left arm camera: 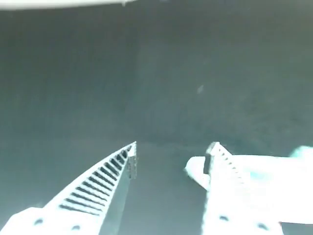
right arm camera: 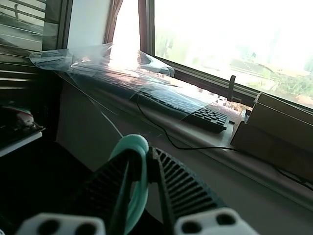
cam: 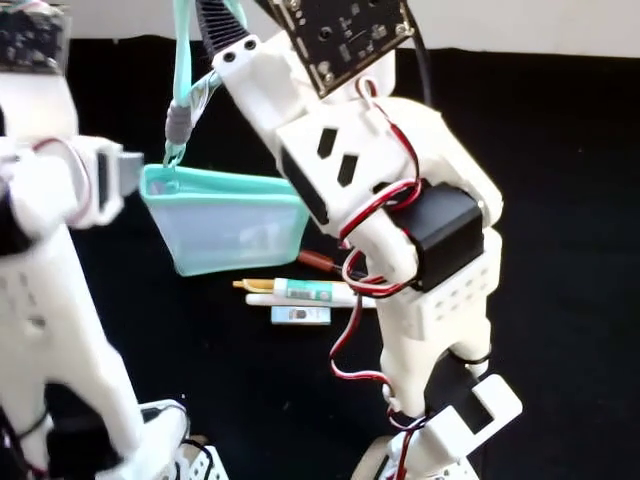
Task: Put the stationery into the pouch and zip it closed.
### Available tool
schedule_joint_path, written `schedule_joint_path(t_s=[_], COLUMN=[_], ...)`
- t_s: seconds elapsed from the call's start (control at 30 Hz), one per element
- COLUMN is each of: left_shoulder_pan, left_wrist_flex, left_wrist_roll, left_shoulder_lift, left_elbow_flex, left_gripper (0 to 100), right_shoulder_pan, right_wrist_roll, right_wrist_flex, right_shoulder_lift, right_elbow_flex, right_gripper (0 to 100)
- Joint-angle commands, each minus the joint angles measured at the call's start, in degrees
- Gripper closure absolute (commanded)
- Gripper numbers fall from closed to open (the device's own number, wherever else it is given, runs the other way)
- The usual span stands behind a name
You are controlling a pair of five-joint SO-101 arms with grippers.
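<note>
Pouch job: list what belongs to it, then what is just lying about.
Job: pouch, its strap in the right pincer, pens, small block.
Lying about: keyboard, brown box.

No legible text, number or sign. Label on tube (cam: pixel 305 290) and small packet (cam: pixel 300 315) on counter (cam: pixel 560 200) too small to read (same for circuit board (cam: pixel 345 35) markings).
</note>
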Motion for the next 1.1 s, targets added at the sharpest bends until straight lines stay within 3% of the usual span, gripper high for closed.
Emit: schedule_joint_path(t_s=[0.0,0.27,0.4,0.77,1.07], left_shoulder_pan=[5.76,6.64,3.03,2.24,2.42], left_wrist_flex=[0.18,0.26,0.44,0.26,0.18], left_wrist_roll=[-0.26,-0.26,-0.26,-0.62,-0.7], left_shoulder_lift=[-5.93,-6.99,-7.08,-15.16,-8.31], left_elbow_flex=[-0.75,-0.13,0.4,10.86,9.19], left_gripper=[74,75,75,75,75], right_shoulder_pan=[0.84,0.84,0.92,0.92,0.92], right_wrist_roll=[0.18,0.18,0.18,0.18,0.18], right_wrist_flex=[0.13,0.13,0.13,0.13,0.31], right_shoulder_lift=[-1.71,-1.8,-1.8,-1.71,-1.8], right_elbow_flex=[-0.04,-0.04,-0.04,-0.04,-0.04], right_gripper=[99.2,99.2,99.2,99.2,99.2])
